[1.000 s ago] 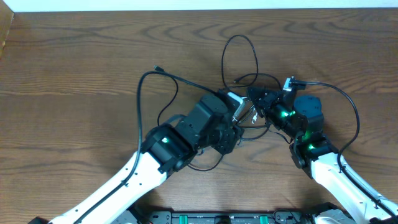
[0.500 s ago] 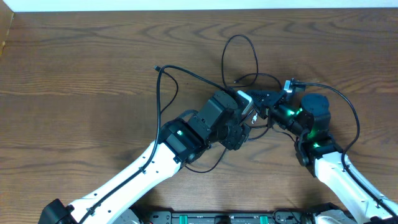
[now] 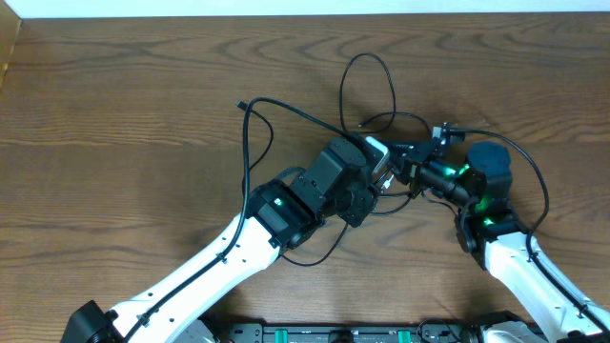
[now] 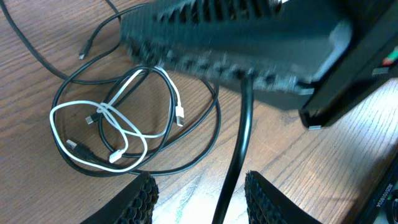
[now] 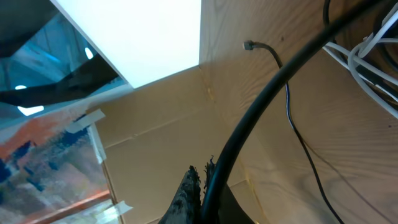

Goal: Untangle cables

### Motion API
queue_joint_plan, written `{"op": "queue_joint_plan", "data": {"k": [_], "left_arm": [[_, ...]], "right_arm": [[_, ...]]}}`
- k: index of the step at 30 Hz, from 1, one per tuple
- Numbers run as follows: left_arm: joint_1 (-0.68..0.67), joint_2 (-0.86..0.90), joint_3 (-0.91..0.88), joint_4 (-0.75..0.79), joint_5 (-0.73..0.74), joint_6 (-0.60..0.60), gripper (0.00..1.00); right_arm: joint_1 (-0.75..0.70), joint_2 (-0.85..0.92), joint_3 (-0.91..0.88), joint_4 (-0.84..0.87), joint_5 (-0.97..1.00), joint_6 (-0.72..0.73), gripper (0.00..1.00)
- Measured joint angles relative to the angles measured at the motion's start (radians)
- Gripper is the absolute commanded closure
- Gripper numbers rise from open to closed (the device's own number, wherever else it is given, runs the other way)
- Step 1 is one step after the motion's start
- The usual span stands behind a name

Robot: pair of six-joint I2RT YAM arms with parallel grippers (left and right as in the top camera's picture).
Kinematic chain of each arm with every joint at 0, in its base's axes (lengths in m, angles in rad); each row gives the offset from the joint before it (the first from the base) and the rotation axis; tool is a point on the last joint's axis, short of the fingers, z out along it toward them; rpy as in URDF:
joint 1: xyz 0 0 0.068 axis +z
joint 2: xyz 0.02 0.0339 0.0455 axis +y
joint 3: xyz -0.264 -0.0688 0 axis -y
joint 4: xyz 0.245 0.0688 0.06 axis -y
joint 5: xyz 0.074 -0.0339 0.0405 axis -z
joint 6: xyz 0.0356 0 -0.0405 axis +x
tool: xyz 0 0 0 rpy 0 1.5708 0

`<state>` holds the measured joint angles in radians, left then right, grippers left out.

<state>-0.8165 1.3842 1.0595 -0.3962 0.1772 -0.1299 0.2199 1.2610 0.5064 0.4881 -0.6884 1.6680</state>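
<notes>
Wooden table point(image 3: 114, 114). I see white cable point(image 4: 134, 134) looped with black cable point(image 4: 205, 137) just beyond left gripper point(image 4: 203, 194), fingers spread astride black strand. Right gripper point(image 5: 202, 186), beside left gripper, pinches black cable.

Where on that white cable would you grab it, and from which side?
Grip the white cable just behind its free plug, coming straight down from above. That end lies flat on the table inside the loop of the black cable, clear of the knot, so the open left hand could close on white alone. The right hand is shut on the black cable.
</notes>
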Motion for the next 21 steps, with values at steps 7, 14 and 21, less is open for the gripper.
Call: {"op": "queue_joint_plan", "data": {"k": [7,14,21], "left_arm": [[0.000,0.000,0.000,0.002,0.000,0.000,0.55],[0.000,0.000,0.000,0.005,0.000,0.000,0.56],[-0.013,0.002,0.000,0.011,0.001,0.000,0.72]], "right_arm": [[-0.052,0.000,0.000,0.032,-0.039,0.015,0.99],[-0.054,0.000,0.000,0.048,-0.068,0.046,0.99],[-0.054,0.000,0.000,0.135,-0.084,0.088,0.99]]}}
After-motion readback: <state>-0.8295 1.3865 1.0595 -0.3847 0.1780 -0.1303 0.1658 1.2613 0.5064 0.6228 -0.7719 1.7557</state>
